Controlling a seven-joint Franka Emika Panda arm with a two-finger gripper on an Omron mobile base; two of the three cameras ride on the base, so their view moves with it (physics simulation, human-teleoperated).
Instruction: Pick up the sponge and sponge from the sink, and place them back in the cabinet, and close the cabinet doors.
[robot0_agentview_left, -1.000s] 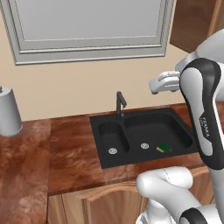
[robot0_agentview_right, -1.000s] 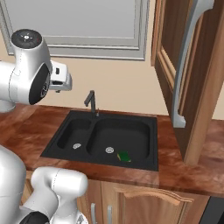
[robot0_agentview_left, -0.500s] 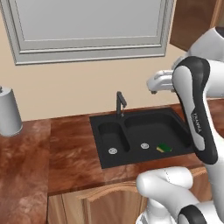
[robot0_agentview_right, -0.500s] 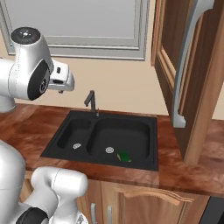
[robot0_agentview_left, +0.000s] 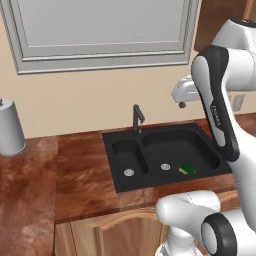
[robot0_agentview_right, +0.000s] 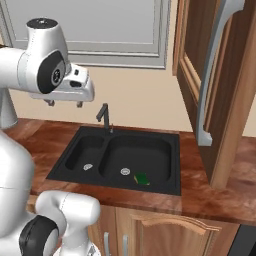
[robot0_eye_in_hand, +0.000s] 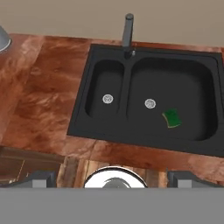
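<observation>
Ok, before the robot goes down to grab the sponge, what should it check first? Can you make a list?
1. Sponge easy to see in the sink's big basin, near the drain: ok.
2. Gripper open and empty: ok.
3. Gripper high above the sink, nothing between it and the sponge: ok.
4. Faucet stands at the back, away from the sponge: ok.
5. Cabinet door open for putting things back: ok.
6. Second sponge found: cannot tell, just one is visible.
</observation>
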